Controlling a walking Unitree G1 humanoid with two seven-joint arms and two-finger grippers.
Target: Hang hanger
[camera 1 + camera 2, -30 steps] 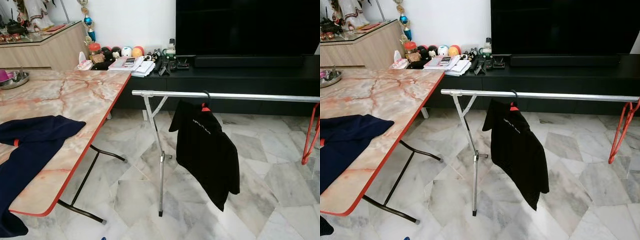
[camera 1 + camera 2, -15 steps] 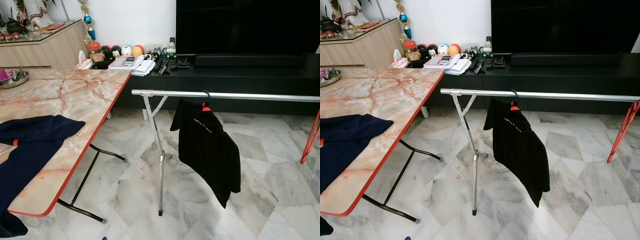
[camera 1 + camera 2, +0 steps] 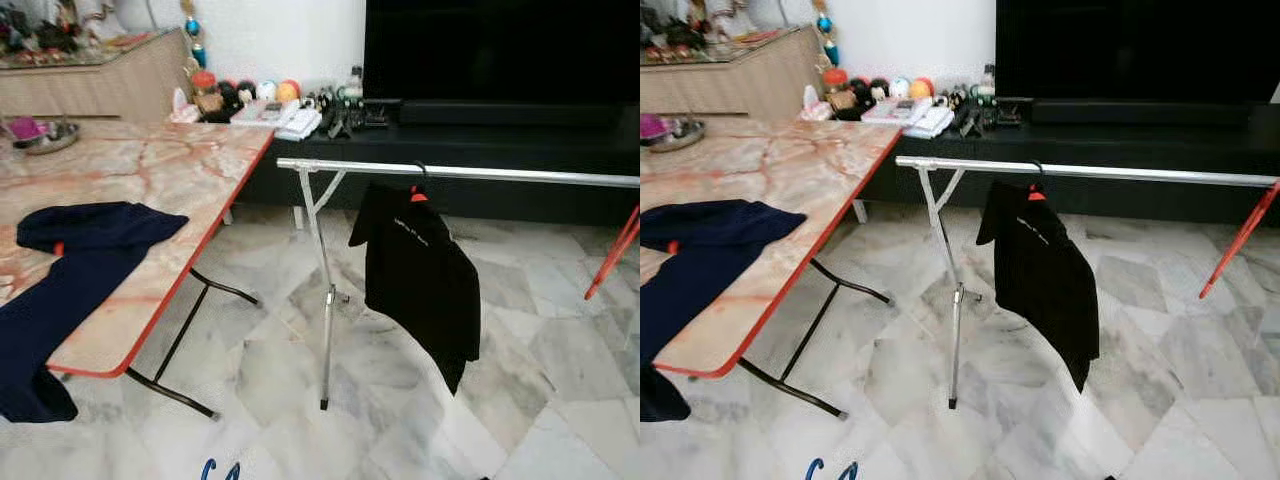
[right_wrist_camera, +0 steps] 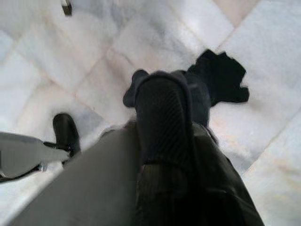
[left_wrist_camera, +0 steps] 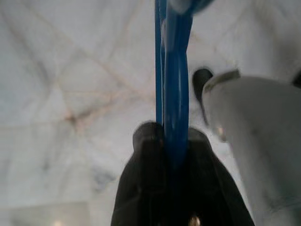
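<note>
Blue plastic hanger (image 5: 175, 84) is gripped by the left gripper (image 5: 176, 155); in the left wrist view the fingers (image 5: 146, 160) are clamped on both sides of the thin blue bars, pale marble floor (image 5: 70, 94) seen beyond. Two blue tips of the hanger are seen at the near edge of the left eye view, low and left of centre (image 3: 218, 470), above the floor tiles and near the robot.

Right gripper (image 4: 164, 117) is seen in the right wrist view pointing down at the floor, arm moving; fingers appear pressed together with nothing between them. A robot foot (image 4: 66, 132) is seen beside it on the tiles.

Silver clothes rail (image 3: 460, 173) is seen running horizontally across the middle of the scene, held up on the left by a crossed metal leg (image 3: 326, 300) standing on the floor. A black shirt (image 3: 420, 280) is hung on the rail by a red hanger with a black hook (image 3: 417, 190), slightly right of the leg. A red hanger (image 3: 612, 265) is seen at the far right edge, tilted below the rail.

Marble-pattern folding table (image 3: 180, 170) with red edge is placed on the left; a dark navy garment (image 3: 70, 270) is draped on it, its near end hanging over the near edge. A black TV console (image 3: 500, 140) is seen behind the rail against the far wall, with small items and papers (image 3: 290, 120) on its left end. Head views are slightly blurred.
</note>
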